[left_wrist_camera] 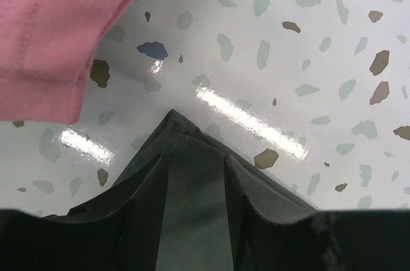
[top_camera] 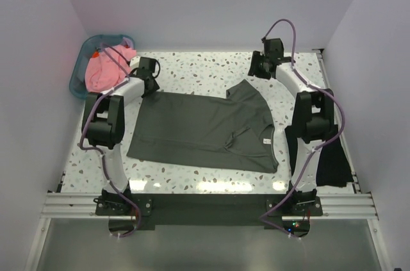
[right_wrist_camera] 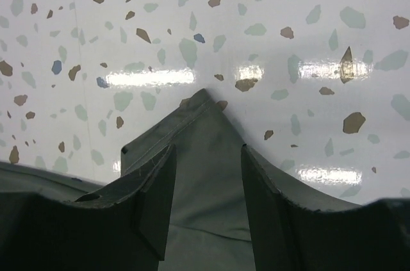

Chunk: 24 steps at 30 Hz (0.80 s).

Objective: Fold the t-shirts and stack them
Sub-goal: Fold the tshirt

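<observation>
— Left side, go.
— My left tool (left_wrist_camera: 195,163) is spread, its fingers astride a corner of the olive-grey t-shirt (top_camera: 192,127) and not pinching it. The pink t-shirt (left_wrist_camera: 45,34) sits at its ten o'clock.
— And right?
— My right tool (right_wrist_camera: 208,156) is spread too, hovering near a corner at that shirt's one o'clock. The shirt lies spread out in the middle of the bench (top_camera: 205,66). The teal basket (top_camera: 78,66) is at ten o'clock and the black t-shirt (top_camera: 333,159) at four.
</observation>
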Tool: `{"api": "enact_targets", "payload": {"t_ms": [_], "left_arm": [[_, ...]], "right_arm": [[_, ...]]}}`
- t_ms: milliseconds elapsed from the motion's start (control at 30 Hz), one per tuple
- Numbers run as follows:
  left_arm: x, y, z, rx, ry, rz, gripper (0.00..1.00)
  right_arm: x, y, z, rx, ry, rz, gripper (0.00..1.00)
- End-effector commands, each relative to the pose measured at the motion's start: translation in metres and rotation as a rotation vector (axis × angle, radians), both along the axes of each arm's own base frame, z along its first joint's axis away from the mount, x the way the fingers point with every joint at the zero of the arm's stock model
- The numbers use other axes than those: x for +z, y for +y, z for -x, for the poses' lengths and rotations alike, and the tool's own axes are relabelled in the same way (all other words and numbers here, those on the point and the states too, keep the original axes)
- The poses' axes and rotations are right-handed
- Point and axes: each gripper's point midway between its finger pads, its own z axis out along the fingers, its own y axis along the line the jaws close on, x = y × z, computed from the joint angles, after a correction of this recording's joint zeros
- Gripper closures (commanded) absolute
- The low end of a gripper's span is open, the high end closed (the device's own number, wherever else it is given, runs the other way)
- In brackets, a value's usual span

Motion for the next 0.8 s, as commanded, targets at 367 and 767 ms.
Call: {"api": "enact_targets", "payload": {"t_ms": [367, 767], "left_arm": [[-0.021, 0.005, -0.013, 0.091, -0.011, -0.003, 0.64], [-0.032, 0.002, -0.008, 0.086, 0.009, 0.023, 0.88]], "right_arm": [[-0.042, -0.008, -0.013, 0.048, 0.046, 0.089, 0.52], [-0.073, 0.002, -0.009, 0.072, 0.116, 0.080, 0.64]]}}
